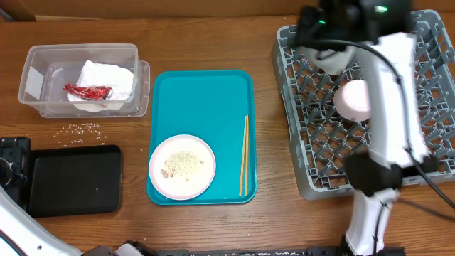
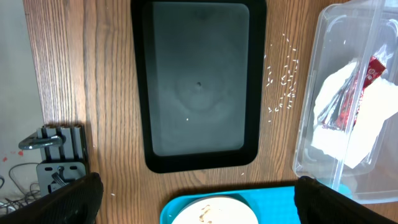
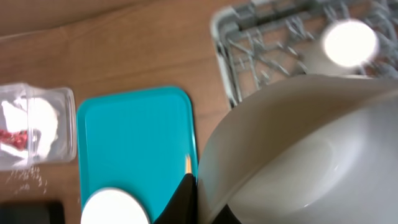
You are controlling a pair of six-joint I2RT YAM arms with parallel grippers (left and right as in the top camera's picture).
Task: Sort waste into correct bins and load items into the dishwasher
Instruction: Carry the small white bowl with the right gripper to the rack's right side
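Note:
My right gripper (image 3: 202, 200) is shut on the rim of a pale bowl (image 3: 298, 155), held over the far-left part of the grey dish rack (image 1: 302, 167). A pink bowl (image 1: 353, 99) lies upside down in the rack (image 3: 227, 37). The pink plate (image 1: 182, 166) with rice scraps rests on the teal tray (image 1: 202, 92). The napkin (image 1: 106, 80) and red wrapper (image 1: 89, 91) lie in the clear tub (image 1: 32, 57). My left gripper (image 2: 199, 208) hangs open high above the black tray (image 2: 199, 81), empty.
Loose rice grains (image 1: 85, 129) lie on the wood between the tub and the black tray (image 1: 75, 179). Chopsticks (image 1: 244, 156) lie along the teal tray's right side. My right arm (image 1: 387, 107) crosses over the rack.

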